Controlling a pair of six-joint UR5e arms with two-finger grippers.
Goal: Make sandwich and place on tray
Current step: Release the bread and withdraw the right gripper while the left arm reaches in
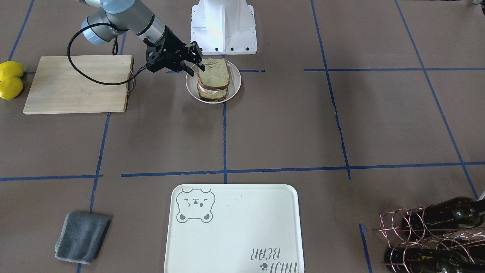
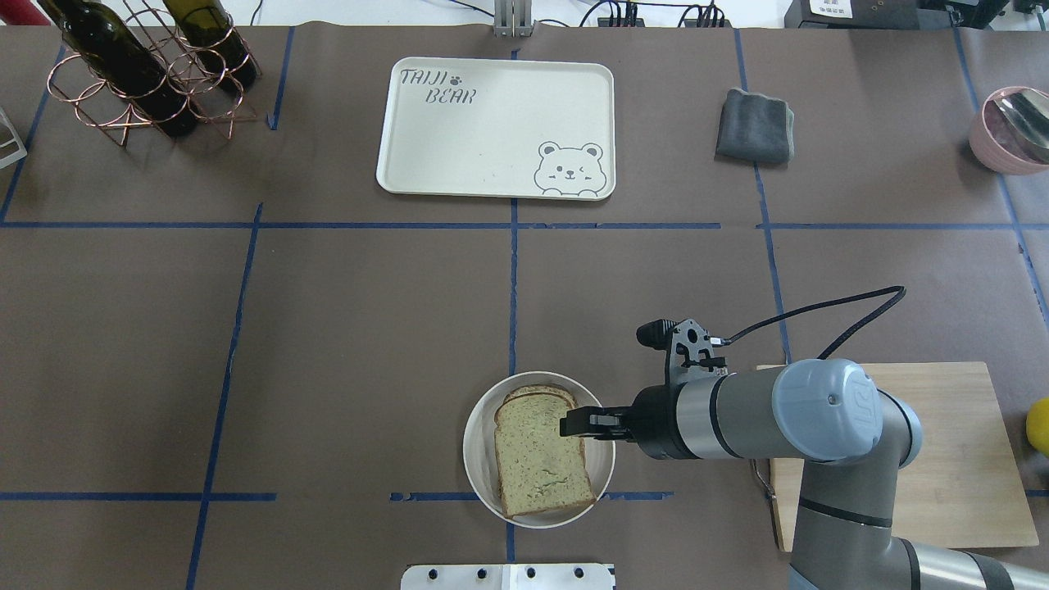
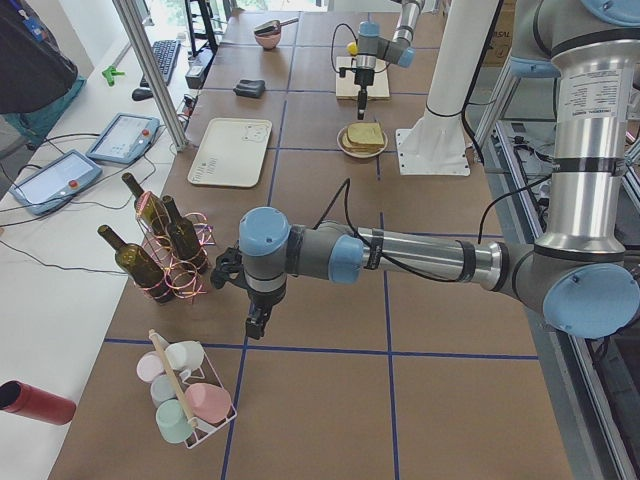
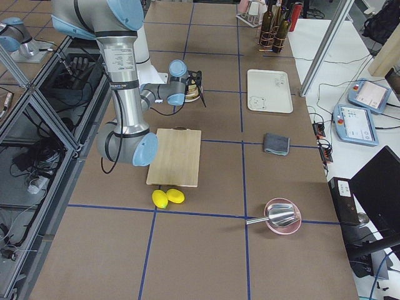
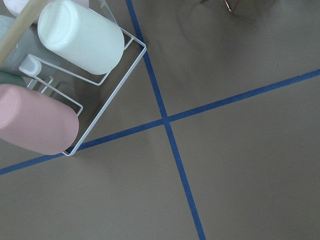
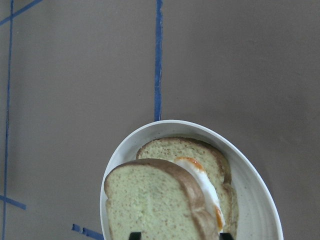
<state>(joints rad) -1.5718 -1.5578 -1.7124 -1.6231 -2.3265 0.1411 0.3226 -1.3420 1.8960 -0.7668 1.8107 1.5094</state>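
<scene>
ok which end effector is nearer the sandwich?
Right. The right end effector is at the sandwich's edge, over the plate. The left end effector hangs far off along the table, between the bottle rack and the cups.

Cutting board (image 1: pixel 75 83), lemons (image 1: pixel 10 85) — grey cloth (image 1: pixel 83 237)

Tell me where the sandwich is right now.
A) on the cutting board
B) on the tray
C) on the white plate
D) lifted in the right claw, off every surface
C: the sandwich sits stacked on the plate, well apart from the tray.
</scene>
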